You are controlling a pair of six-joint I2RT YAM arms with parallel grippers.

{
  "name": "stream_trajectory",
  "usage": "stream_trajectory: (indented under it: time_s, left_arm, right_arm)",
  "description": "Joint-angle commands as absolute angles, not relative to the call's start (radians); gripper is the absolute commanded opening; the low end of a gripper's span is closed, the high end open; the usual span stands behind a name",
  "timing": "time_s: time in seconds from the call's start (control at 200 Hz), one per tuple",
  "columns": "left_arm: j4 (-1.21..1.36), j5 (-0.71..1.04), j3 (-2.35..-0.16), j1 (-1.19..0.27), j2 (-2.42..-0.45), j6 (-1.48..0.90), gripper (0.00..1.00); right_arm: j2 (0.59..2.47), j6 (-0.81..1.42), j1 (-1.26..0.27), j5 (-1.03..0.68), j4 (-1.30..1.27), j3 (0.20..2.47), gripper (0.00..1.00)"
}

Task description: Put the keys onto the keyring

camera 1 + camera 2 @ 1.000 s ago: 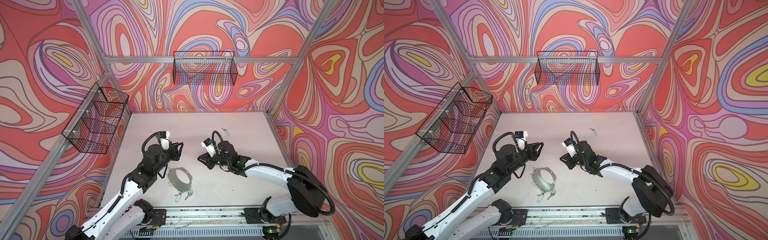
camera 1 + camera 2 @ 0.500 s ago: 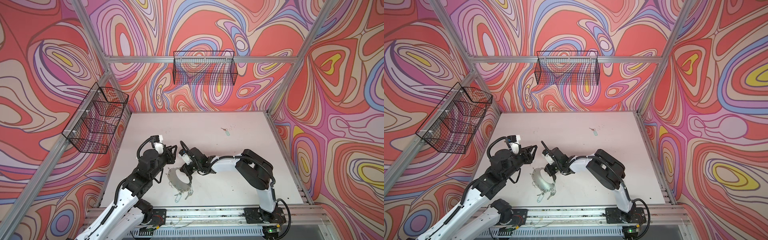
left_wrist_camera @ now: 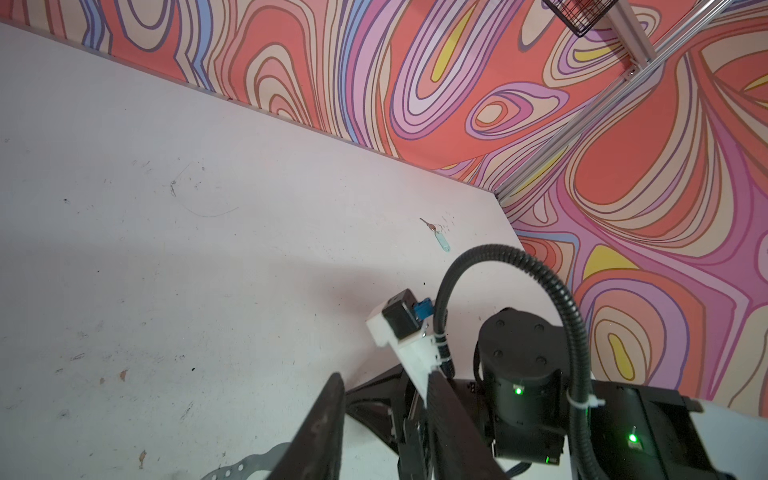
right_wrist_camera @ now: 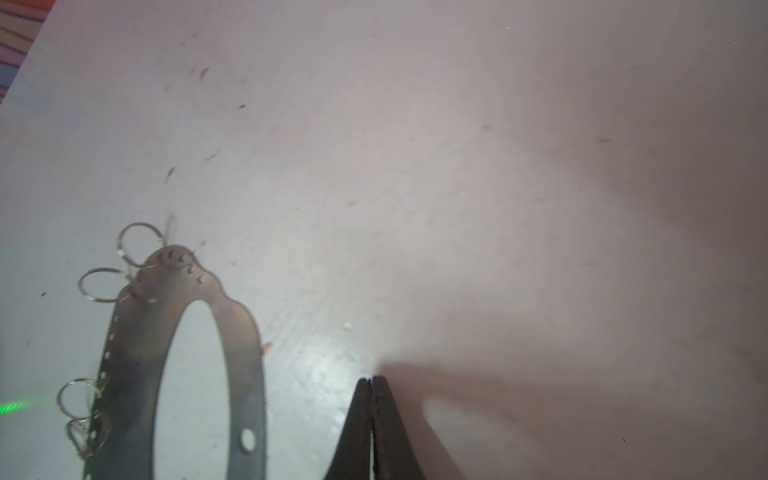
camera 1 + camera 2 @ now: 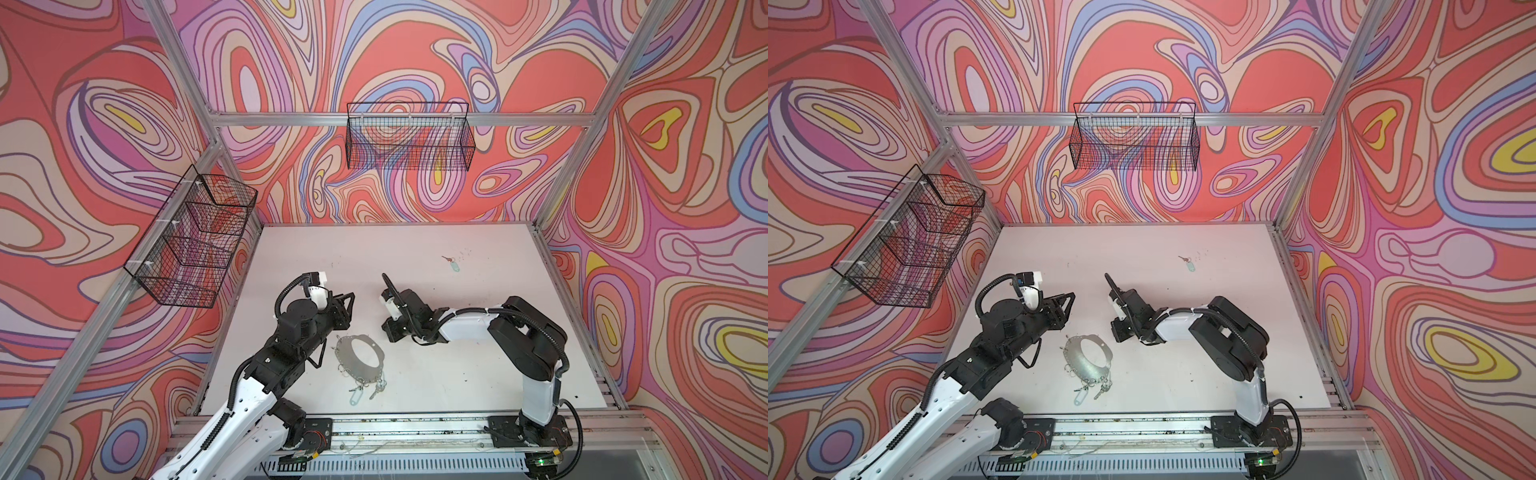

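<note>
Keyring lying flat on the surface between the two arms, with a small bunch of keys at its near rim, apparently clipped on. A lone key with a mint tag lies well apart, toward the far right of the surface. The right jaws, on the right arm, are pressed together on nothing, their tips pointing down at the surface just beside the keyring's right edge, as the right wrist view shows. The left jaws, on the left arm, are part-spread and empty, held above the surface near the keyring's far-left rim. Risks, judged from this layout: (a) the keyring is thin and flat against the surface, so closed tips sliding in to lift or steady it may skid it sideways rather than get under its edge, dragging the hung keys along; (b) the wire loops at its rim are fine and lie at odd angles, so a push on the keyring could turn them against the surface and out of reach; (c) the lone key is equally thin, and a pinch landing on the tag alone would leave the key swinging and hard to thread; (d) both arms stand close by the keyring, so a reach across the middle could bring them into contact.
</note>
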State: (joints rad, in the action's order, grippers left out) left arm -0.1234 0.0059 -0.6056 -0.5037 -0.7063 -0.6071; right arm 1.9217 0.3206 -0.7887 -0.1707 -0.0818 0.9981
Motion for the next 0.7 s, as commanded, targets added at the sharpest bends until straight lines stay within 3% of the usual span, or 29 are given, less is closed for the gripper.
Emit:
stream_trajectory:
  time_s: [0.0,0.235,0.506,0.696]
  left_arm:
    - [-0.108,0.03,-0.589,-0.499,-0.71,-0.627,0.37]
    - [-0.127,0.017,-0.597,-0.499,-0.692,-0.625,0.37]
    - [-0.166,-0.029,-0.604,-0.5,-0.647,-0.62,0.37]
    - [-0.168,-0.017,-0.606,-0.499,-0.646,-0.623,0.37]
  right_arm:
    - [1.919,0.293,-0.741,-0.097,0.068,0.948,0.04]
    - [1.824,0.241,-0.812,-0.258,0.07,1.01,0.02]
    - [1.95,0.316,-0.978,-0.288,0.039,1.125,0.0]
    - [2.054,0.322,-0.991,-0.25,0.075,1.17,0.0]
